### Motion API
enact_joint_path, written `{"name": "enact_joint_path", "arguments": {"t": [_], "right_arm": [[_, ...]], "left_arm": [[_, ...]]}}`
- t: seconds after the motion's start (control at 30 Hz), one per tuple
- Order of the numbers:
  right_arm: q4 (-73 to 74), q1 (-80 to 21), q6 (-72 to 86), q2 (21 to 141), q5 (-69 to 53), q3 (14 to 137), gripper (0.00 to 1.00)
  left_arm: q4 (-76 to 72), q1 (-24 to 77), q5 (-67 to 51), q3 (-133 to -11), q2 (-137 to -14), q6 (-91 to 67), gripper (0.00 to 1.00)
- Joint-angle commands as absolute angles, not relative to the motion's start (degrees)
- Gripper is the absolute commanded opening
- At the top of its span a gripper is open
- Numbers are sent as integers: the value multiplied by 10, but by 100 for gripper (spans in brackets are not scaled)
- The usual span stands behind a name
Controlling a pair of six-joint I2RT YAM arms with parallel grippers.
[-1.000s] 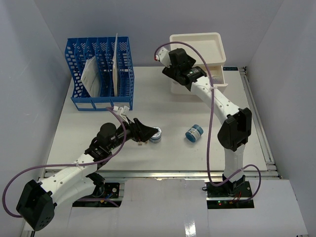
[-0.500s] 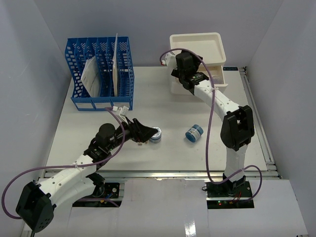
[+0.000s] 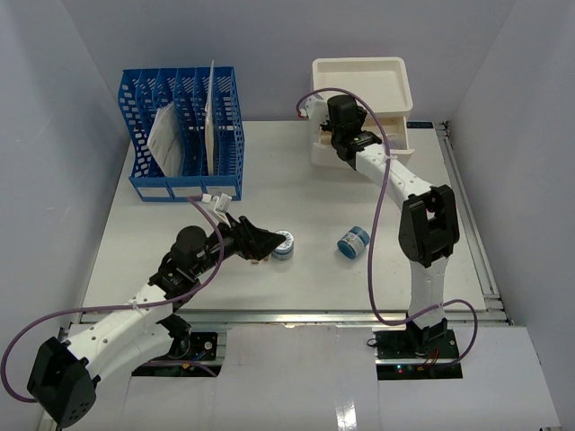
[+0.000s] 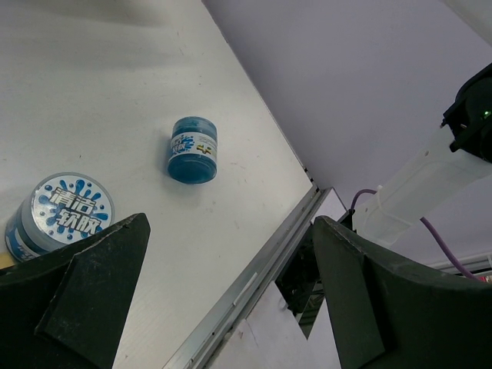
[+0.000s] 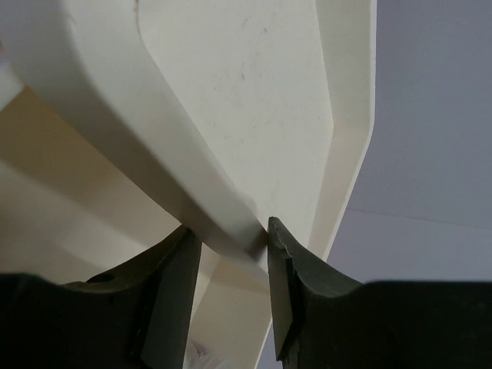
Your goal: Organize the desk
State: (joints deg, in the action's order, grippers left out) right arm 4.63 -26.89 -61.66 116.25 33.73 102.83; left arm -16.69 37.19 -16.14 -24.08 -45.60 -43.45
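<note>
The table [image 3: 296, 193] is a flat matte white slab that carries everything here. A metal rail [image 3: 476, 242] runs along its front and right edges. Pale grey walls close the space in on three sides.

The left pincer [image 4: 231, 221] is held well above the table with its dark fingers [image 4: 100, 292] spread as wide as they go and nothing between them. The bare white table fills the gap. A round blue tin [image 4: 65, 211] with a printed lid sits flat and shows next to its left finger in the wrist view; whether the two touch cannot be told. A small blue jar [image 4: 192, 148] lies on its side farther ahead of the tips, apart from the tin. Beyond the jar, the rail crosses the wrist view.

Far behind the left pincer, at the table's back left, stands a blue slotted file rack [image 3: 184, 135] with papers [image 3: 166, 135] upright in it.

The right pincer [image 5: 232, 228] reaches to the back right of the table, where a cream tray [image 5: 254, 92] sits on top of a white drawer box [image 3: 400, 148]. Its fingers are drawn in on the tray's rounded rim, one on each side, with the rim filling the gap and touching both. The tray's shallow inside opens out above and ahead of its tips.
</note>
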Motion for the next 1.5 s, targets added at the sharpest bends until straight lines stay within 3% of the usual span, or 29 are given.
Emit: {"name": "enact_joint_path", "arguments": {"t": [0.0, 0.23, 0.47, 0.87, 1.0, 1.07, 1.27, 1.47], "right_arm": [[62, -252, -525, 1141, 330, 1008, 17], [171, -286, -423, 1121, 336, 1045, 8], [263, -350, -362, 1144, 365, 1141, 8], [333, -369, -324, 1201, 337, 1265, 9], [336, -373, -316, 1198, 315, 1260, 21], [337, -370, -311, 1187, 291, 1246, 34], [328, -346, -284, 1113, 205, 1201, 54], [284, -315, -301, 1036, 152, 1098, 74]], "left_arm": [[-177, 370, -164, -244, -456, -435, 98], [-187, 370, -167, -243, -462, -442, 98], [-198, 371, -171, -246, -473, -450, 98], [-235, 373, -155, -250, -508, -461, 98], [-299, 379, -117, -261, -556, -469, 98], [-339, 382, -96, -273, -613, -465, 98], [-400, 398, -83, -361, -752, -398, 95], [-420, 412, -87, -434, -862, -357, 92]]}}
